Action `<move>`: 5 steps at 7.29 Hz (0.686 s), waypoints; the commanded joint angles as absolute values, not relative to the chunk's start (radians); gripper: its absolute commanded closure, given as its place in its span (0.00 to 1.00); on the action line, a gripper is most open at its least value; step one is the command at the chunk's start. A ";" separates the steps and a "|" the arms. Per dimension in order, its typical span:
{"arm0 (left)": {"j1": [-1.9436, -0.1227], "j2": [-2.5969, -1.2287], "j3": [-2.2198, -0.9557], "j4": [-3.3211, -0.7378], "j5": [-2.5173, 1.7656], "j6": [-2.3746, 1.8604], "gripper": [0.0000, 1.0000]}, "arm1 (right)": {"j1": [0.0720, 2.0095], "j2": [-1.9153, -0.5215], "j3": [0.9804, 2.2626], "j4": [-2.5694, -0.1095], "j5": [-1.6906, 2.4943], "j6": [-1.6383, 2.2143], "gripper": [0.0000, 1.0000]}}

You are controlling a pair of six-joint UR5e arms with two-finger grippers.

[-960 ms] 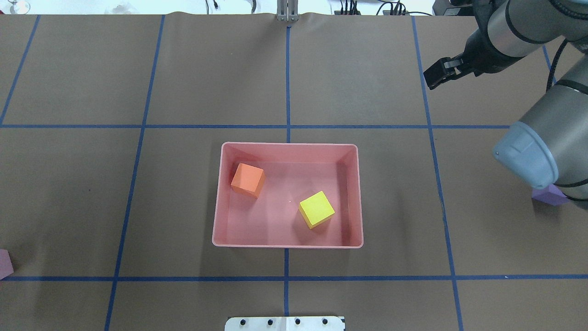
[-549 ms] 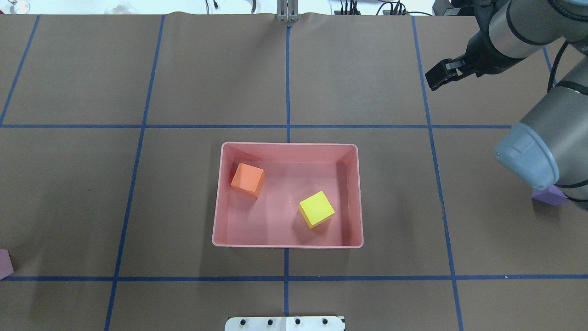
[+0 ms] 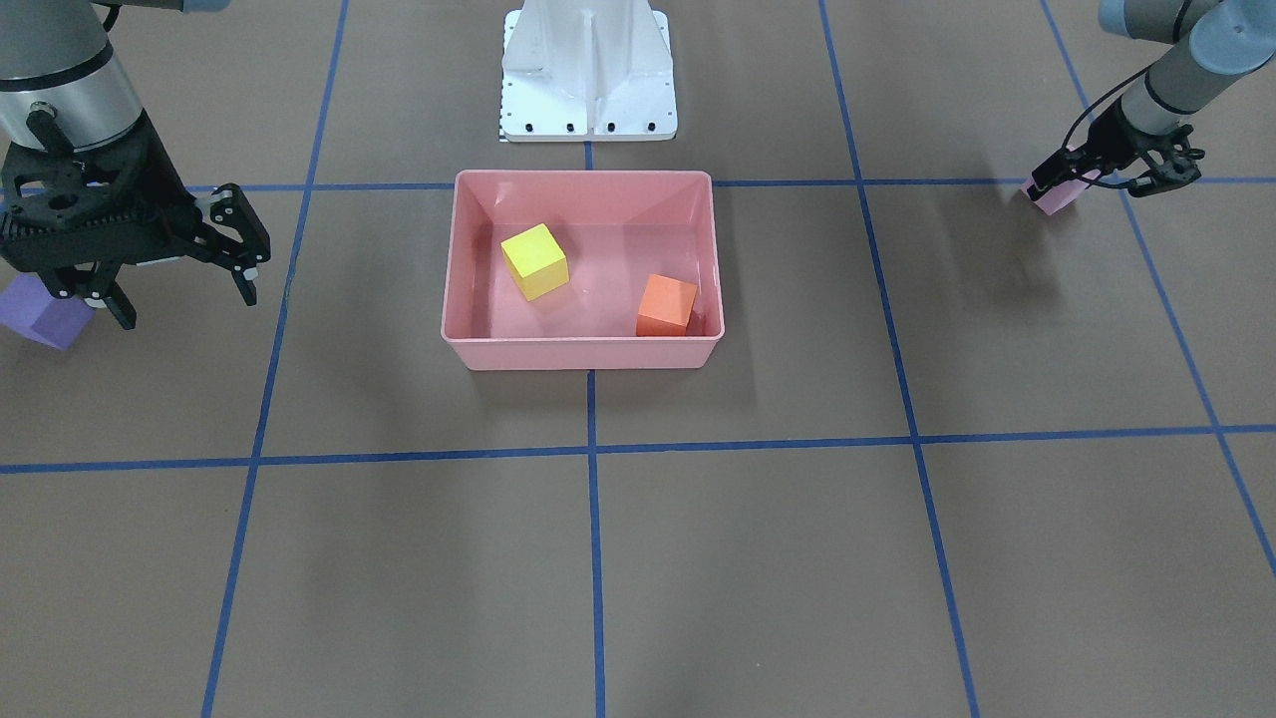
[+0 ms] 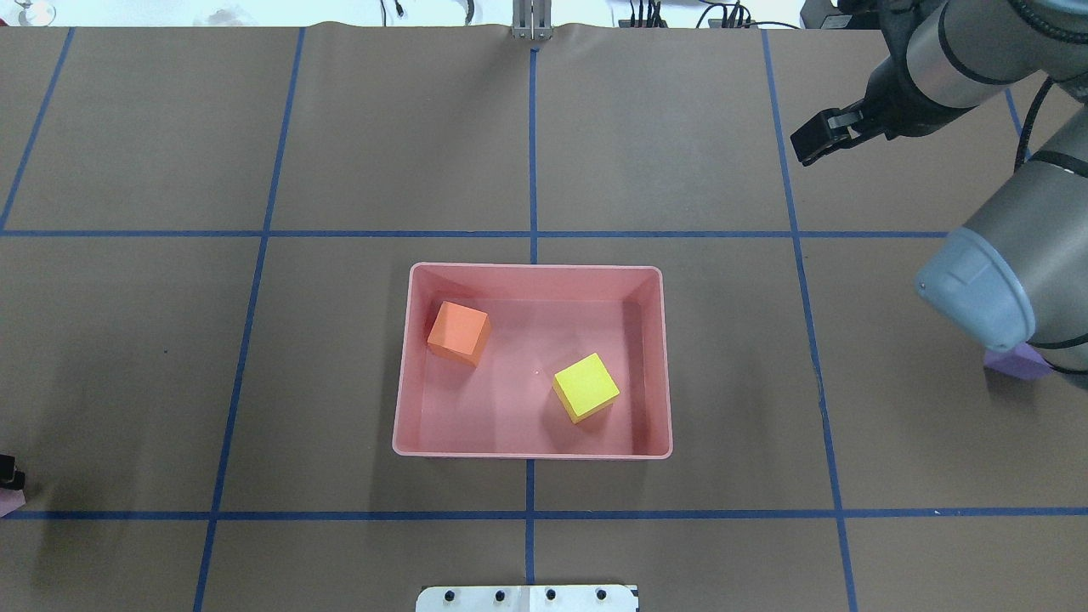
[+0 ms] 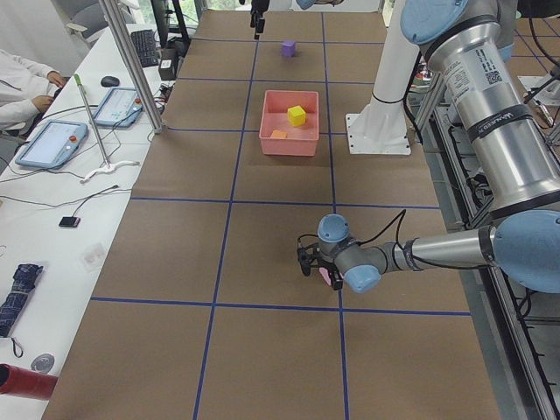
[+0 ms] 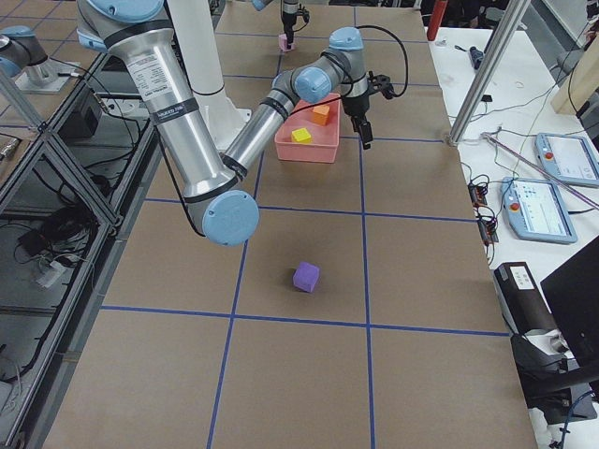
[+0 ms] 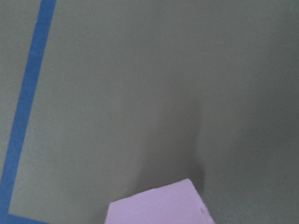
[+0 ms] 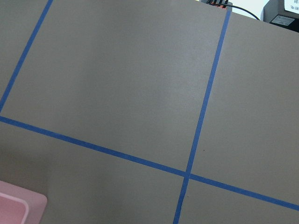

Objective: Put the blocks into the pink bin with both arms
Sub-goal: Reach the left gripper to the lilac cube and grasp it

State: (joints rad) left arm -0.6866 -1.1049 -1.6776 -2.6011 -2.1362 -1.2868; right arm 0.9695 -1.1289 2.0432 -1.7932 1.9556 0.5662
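A salmon-pink bin (image 4: 531, 269) sits at the middle of a brown counter (image 4: 680, 127) marked into squares by blue tape lines (image 4: 255, 234). Two blocks lie inside it, apart from each other: an orange block (image 4: 459, 331) toward the robot's left side and a yellow block (image 4: 586, 387) toward its right. The other two blocks are on the counter, well away from the bin. A light pink block (image 3: 1059, 194) lies far out on the robot's left, and the left pincer (image 3: 1097, 181) hangs low right over it; its fingers look spread and released, not grasping the block. A purple block (image 3: 45, 317) lies far out on the robot's right. The right pincer (image 3: 187, 304) hovers above the counter with fingers wide apart, holding nothing. A white pedestal base (image 3: 588, 70) stands behind the bin.
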 commanded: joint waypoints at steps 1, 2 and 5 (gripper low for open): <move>-0.657 -1.105 -1.693 -2.603 -2.128 -1.281 0.54 | 0.969 -1.127 2.042 -1.793 1.956 0.566 0.01; -0.658 -1.086 -1.741 -2.603 -2.134 -1.279 0.68 | 0.969 -1.129 2.040 -1.793 1.957 0.566 0.01; -0.672 -1.031 -1.938 -2.591 -2.152 -1.279 0.69 | 0.971 -1.153 2.037 -1.793 1.959 0.563 0.01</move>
